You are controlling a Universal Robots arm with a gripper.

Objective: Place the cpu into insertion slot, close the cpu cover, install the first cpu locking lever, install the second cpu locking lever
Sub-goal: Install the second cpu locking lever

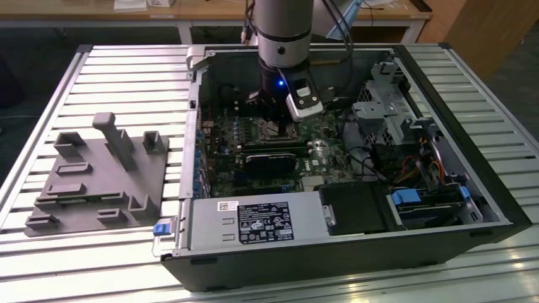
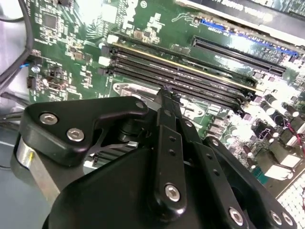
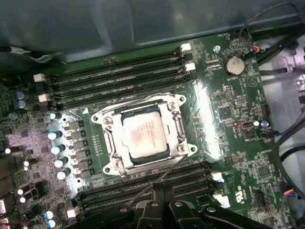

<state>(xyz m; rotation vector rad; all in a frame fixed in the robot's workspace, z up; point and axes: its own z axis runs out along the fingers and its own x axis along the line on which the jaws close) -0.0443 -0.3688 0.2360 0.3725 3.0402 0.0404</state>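
Gripper [image 3: 162, 193]: black linkage type; in both wrist views the finger tips meet in one narrow point, so pressed together w/ nothing between them. Hangs just above the board, near the memory slots [image 3: 157, 183] on one side of the socket, apart from the cpu.
Cpu [image 3: 144, 131]: seated in the insertion slot [image 3: 177, 125], silver-grey top showing flat & square to the frame. Judged placed, since it sits level w/ no corner riding up.
Cpu cover [image 3: 110, 138]: silvery frame lying down round the cpu, chip visible through its window. Appears closed.
Locking levers: thin wire rod [image 3: 157, 179] runs from socket edge toward the gripper tips, across the memory slots. Looks unlatched; contact w/ tips cannot be told. Other lever not made out.
Why tips closed: judgement only, a narrow closed point suits pushing a thin lever better than a spread grip.
Arm [image 1: 284, 31]: exterior view shows it dropping near vertical into the open computer case [image 1: 505, 214], wrist over the motherboard [image 1: 252, 136], tool pointing down.
Surroundings: grey fixture tray [image 1: 93, 170] on slatted table [image 1: 126, 69], well apart toward the exterior view's left.
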